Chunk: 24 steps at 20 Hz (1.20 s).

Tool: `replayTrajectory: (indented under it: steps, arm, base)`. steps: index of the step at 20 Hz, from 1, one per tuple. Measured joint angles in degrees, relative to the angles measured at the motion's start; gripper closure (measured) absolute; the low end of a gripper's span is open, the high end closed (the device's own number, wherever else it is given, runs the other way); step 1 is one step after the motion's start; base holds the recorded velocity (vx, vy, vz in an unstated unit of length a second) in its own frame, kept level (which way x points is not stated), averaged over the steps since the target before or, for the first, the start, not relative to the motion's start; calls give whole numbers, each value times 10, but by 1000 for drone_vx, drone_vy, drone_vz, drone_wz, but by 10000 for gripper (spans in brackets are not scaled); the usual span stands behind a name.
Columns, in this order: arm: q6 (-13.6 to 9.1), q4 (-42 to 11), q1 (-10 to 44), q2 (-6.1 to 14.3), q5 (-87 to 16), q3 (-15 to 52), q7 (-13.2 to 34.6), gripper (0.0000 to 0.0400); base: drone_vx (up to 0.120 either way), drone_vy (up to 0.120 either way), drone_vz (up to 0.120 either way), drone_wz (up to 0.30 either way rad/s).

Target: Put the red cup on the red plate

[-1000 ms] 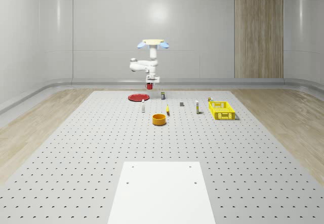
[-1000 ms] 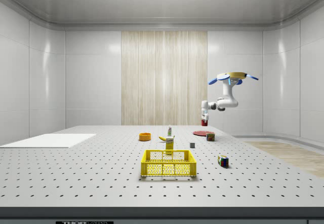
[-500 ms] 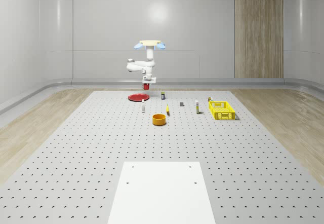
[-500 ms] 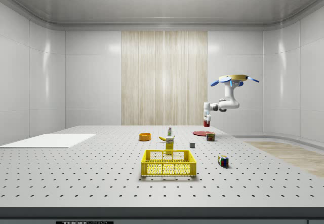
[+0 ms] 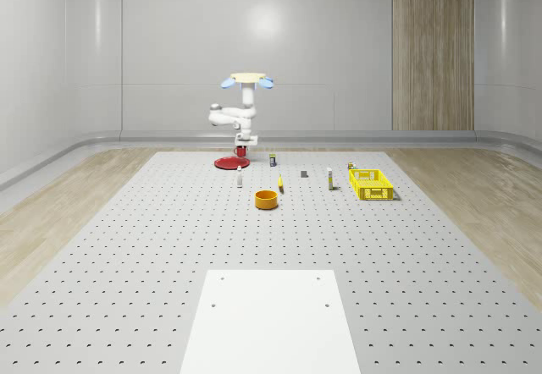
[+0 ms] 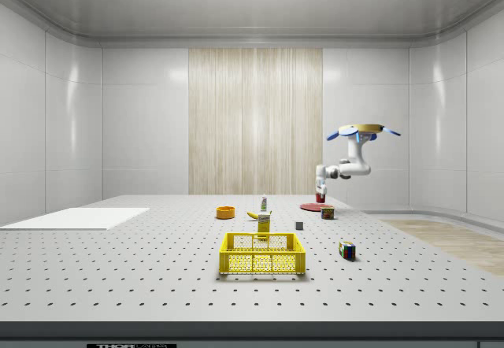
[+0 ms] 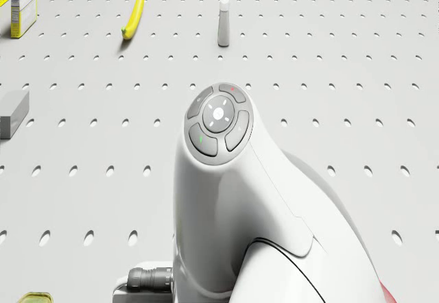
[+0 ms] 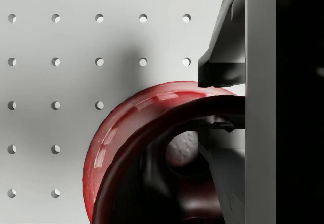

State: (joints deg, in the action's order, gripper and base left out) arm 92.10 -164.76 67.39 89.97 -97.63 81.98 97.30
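One red cup point(image 5: 241, 151) in end effector point(image 5: 241, 149), one red plate point(image 5: 227, 163) below

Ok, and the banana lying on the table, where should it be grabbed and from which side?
Across its middle, straight down from above: the banana lies flat on the table, long and slim, so the grip spans its narrow width. Right now the end effector holds the red cup over the red plate, the drone hovering above.

Drone point(image 5: 248, 79) above red plate point(image 5: 227, 163)
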Motion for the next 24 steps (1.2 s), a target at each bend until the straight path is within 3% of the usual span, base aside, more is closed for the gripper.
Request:
replayTrajectory:
  steps: [4,9,20,21,22,24]
  arm:
    - [1,0,0,1,1,0,0,300]
    - [3,0,0,3,1,0,0,300]
    - [5,0,1,5,2,1,1,300]
    - [5,0,1,6,2,1,1,276]
    - [6,0,1,6,2,1,1,215]
    - [6,0,1,6,2,1,1,131]
  base:
    - [0,-120,-120,0]
    - [0,-120,-8,0]
    - [0,-4,0,0]
    - [0,0,0,0]
    - [0,0,0,0]
    - [0,0,0,0]
